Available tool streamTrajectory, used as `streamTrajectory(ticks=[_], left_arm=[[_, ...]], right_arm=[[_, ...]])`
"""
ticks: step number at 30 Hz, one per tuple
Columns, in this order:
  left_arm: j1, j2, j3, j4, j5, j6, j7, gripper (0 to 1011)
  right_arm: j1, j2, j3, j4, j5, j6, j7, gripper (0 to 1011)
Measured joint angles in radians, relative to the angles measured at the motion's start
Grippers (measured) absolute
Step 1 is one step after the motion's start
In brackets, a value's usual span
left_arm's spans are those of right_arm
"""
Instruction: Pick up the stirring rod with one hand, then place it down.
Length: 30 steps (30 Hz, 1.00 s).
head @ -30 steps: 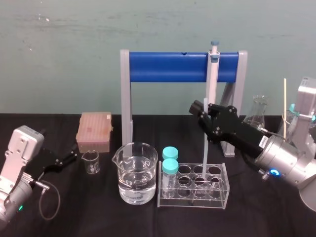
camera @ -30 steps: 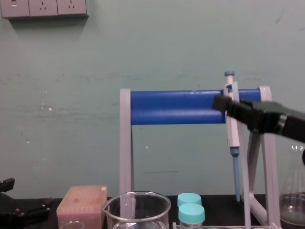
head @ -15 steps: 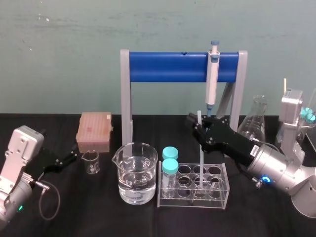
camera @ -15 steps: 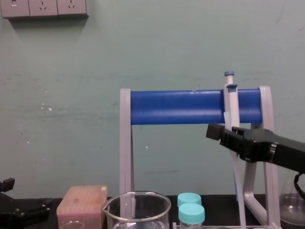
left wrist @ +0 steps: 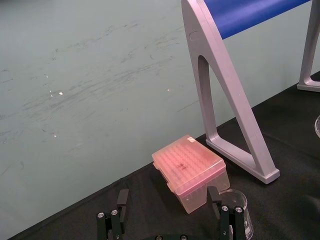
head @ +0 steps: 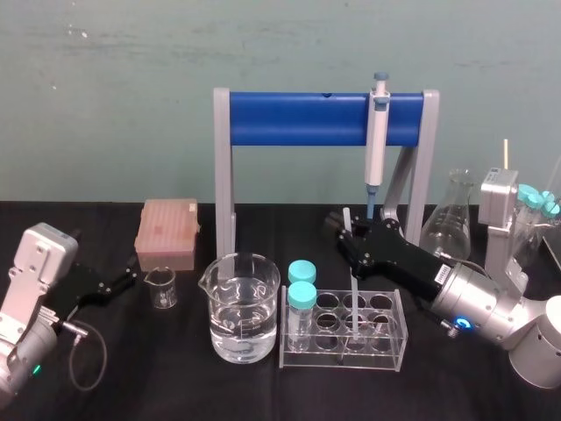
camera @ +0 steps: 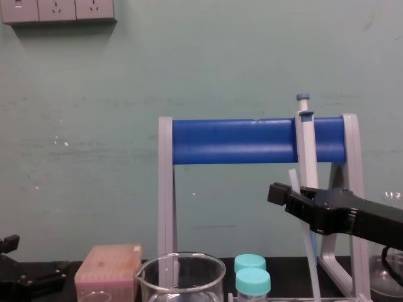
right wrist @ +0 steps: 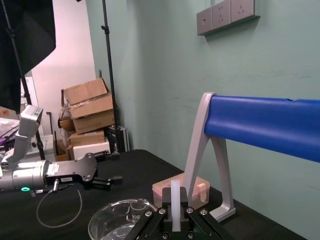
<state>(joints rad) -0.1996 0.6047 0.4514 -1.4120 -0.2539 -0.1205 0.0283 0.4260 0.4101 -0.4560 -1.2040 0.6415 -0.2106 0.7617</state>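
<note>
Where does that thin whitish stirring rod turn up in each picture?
Head view: stirring rod upright, right of centre, in the right gripper, reaching into the tube rack.
Chest view: rod slanting at lower right, below the blue bar.
Right wrist view: rod clamped in that gripper, blue bar behind.
Left wrist view: parked left gripper, pink box, blue bar.
Shared landmark: the blue bar.

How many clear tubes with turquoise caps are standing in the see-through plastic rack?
2. Both stand at the clear plastic rack's left end, one turquoise-capped tube behind the other, next to the water-filled glass beaker.
</note>
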Motion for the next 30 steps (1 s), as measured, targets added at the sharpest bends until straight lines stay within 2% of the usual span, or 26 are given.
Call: streamTrajectory(ticks=[11,30], left_arm=[[0.000,0.000,0.000,0.000,0.000,0.000,0.000,1000],[0.000,0.000,0.000,0.000,0.000,0.000,0.000,1000]], right_arm=[[0.003,-0.016,-0.002,0.029,-0.007,0.017,-0.003,64],[0.000,-0.021,-0.004,0.034,-0.020,0.032,-0.019,64]])
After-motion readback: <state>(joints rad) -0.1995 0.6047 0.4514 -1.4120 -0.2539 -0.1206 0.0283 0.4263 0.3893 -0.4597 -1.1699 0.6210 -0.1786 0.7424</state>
